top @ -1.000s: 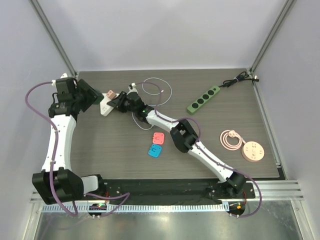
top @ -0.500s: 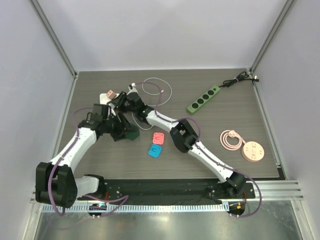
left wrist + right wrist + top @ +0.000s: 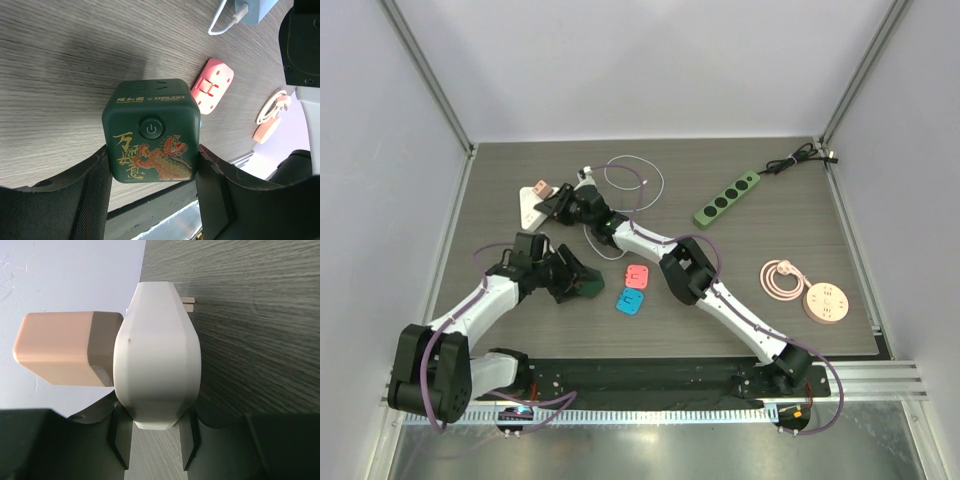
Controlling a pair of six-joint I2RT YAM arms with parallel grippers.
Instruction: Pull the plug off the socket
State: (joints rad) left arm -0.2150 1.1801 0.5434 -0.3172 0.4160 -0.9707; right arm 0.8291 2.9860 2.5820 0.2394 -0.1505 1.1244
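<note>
Nearby, close to the arm bases at lower left of the top view, the left claw [image 3: 152,167] is clamped on a dark green cube socket [image 3: 149,132], one finger pressed to each side, its power button and dragon print facing the wrist camera. The cube is apart from everything else, near a flat pink adapter [image 3: 638,276] and a flat blue adapter [image 3: 629,302] lying on the surface [image 3: 750,250]. Farther back, at upper left, the right claw [image 3: 156,437] is closed around a white adapter body [image 3: 157,355] with a pink plug [image 3: 62,347] seated in its side. Judging by that, the step in hand is bracing the white body while the left arm rids itself of the cube. The next move probably calls for setting the cube down clear of the flat adapters. The left claw would then grip the pink plug and draw it straight out along its pins, with the right claw holding firm. Whether the cube touches the surface cannot be told, and its underside is hidden. The plug's pins and seam are out of sight, and only two metal prongs peek past the white body.
</note>
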